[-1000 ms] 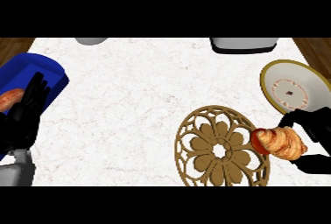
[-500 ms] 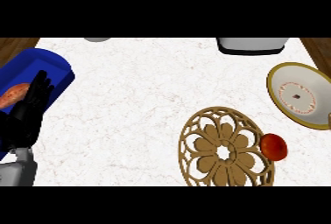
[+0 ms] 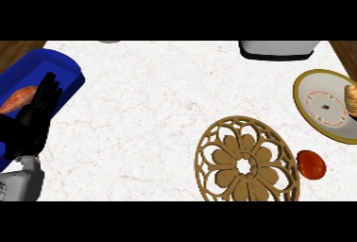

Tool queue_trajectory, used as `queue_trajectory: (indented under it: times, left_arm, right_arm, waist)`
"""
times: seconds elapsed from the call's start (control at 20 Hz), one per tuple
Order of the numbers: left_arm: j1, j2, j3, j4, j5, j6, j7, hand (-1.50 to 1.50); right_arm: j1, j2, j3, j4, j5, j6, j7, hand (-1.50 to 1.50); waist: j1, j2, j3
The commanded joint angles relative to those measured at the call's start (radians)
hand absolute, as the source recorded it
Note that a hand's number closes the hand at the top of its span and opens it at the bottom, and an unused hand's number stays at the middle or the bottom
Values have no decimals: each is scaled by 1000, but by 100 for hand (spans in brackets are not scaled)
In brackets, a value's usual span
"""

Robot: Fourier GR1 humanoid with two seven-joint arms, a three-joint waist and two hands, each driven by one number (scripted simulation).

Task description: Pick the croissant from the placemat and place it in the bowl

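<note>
Only a piece of the tan croissant (image 3: pixel 351 99) shows, at the view's right edge over the right side of the bowl (image 3: pixel 311 82). The bowl is gold-rimmed with a white inside and stands at the right. Whatever holds the croissant is out of view, and so is my right hand. The placemat (image 3: pixel 245 163), a round tan openwork disc, lies at the lower right with nothing on it. My left hand (image 3: pixel 35 118) rests open at the left edge with its fingers up.
A red round fruit (image 3: pixel 311 164) lies just right of the placemat. A blue container (image 3: pixel 49 68) with an orange item (image 3: pixel 17 98) in it stands behind my left hand. A grey appliance (image 3: pixel 279 48) sits at the back right.
My right hand had the croissant over the placemat's right edge, then went out of view, uncovering the red fruit. The croissant now shows over the bowl. My left hand has not moved.
</note>
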Motion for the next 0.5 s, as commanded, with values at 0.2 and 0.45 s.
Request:
queue_trajectory:
  times: [0.2, 0.45]
  left_arm:
    - [-22, 11, 18, 14, 18, -38, -5, 0]
    - [-59, -37, -11, 81, -30, 10, -23, 0]
  right_arm:
    - [-282, -34, 16, 542, 103, -117, -219, 150]
    - [-416, -18, 30, 762, 167, -219, -297, 150]
  waist:
    - [15, 5, 1]
    - [20, 12, 1]
